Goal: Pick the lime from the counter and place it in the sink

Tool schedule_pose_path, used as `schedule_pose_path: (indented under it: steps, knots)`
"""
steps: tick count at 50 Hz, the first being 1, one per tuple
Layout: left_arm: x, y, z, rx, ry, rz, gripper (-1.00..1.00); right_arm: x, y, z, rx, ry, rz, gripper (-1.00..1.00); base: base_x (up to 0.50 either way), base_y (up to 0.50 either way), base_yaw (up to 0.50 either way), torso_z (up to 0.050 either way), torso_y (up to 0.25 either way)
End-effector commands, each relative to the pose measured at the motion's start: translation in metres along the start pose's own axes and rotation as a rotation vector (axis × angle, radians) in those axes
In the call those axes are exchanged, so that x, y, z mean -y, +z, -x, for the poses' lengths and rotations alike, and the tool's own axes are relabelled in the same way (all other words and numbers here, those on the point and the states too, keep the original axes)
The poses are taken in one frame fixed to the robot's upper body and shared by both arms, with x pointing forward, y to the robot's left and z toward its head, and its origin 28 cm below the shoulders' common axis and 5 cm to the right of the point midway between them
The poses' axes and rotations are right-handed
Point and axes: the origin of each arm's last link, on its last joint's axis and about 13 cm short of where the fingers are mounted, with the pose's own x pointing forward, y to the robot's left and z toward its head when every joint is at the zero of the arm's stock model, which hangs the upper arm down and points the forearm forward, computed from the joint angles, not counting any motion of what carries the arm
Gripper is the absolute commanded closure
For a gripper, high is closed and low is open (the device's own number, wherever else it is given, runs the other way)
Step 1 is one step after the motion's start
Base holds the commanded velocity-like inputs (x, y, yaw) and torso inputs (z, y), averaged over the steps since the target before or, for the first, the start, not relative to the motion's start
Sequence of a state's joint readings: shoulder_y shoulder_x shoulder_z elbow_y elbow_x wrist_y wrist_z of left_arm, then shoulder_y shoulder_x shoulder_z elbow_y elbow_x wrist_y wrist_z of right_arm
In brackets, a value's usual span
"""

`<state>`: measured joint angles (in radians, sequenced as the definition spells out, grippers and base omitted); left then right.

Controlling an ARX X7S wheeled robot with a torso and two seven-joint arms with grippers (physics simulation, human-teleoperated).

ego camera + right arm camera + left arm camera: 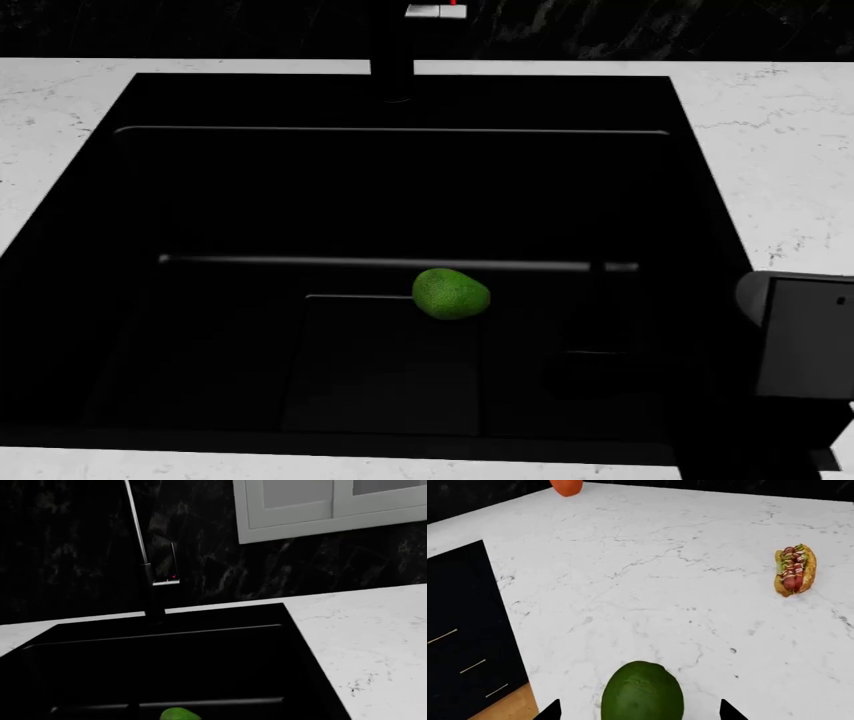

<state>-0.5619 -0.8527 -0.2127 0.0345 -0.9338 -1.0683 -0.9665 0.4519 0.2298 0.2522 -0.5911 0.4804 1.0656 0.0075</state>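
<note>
The lime [451, 294] is small and bright green. It is inside the black sink [200, 180], just in front of the thin grey bar [267, 261]. In the right wrist view only its top [179, 714] shows, at the frame edge under the bar. The black fingers of my right gripper show faintly against the right part of the black basin; a grey arm block [801, 340] is visible at the sink's right rim. My left gripper [640, 712] is open over the white marble counter [660, 580], its two black fingertips [554, 711] on either side of a larger, darker green oval fruit [642, 692].
A hot dog [794, 569] lies on the counter beyond the left gripper and an orange object [566, 486] stands at the far edge. Dark cabinet drawers [460, 645] drop off beside that counter. The black faucet [150, 585] stands behind the sink; white counter [787, 150] flanks the basin.
</note>
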Motion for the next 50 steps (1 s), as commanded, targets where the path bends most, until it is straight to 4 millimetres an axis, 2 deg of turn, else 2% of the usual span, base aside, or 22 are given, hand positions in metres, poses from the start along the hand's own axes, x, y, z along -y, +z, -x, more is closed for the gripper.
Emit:
schedule_pose_path:
  steps: [1, 12, 22, 40, 41, 50]
  knots:
    - [-0.002, -0.018, -0.009, -0.054, 0.016, -0.008, -1.0, -0.002, -0.001, -0.001, -0.002, 0.014, -0.007, -1.0, 0.0, 0.0, 0.0, 0.0, 0.0]
    - [0.003, -0.03, -0.018, -0.077, -0.016, 0.007, -1.0, -0.001, -0.006, -0.002, -0.01, 0.02, -0.018, -1.0, 0.0, 0.0, 0.0, 0.0, 0.0]
    - [0.013, -0.029, -0.024, -0.061, -0.047, 0.024, -1.0, -0.002, -0.007, -0.003, -0.012, 0.022, -0.021, -1.0, 0.0, 0.0, 0.0, 0.0, 0.0]
    - [0.009, -0.028, -0.028, -0.068, 0.011, 0.053, -1.0, -0.001, -0.009, -0.003, -0.013, 0.021, -0.035, -1.0, 0.0, 0.0, 0.0, 0.0, 0.0]
    - [0.009, -0.027, -0.027, -0.071, 0.018, 0.058, 1.0, -0.001, -0.009, -0.003, -0.013, 0.021, -0.036, -1.0, 0.0, 0.0, 0.0, 0.0, 0.0]
    - [0.013, -0.02, -0.022, -0.039, 0.038, 0.053, 1.0, 0.001, -0.01, -0.002, -0.012, 0.015, -0.042, -1.0, 0.0, 0.0, 0.0, 0.0, 0.0]
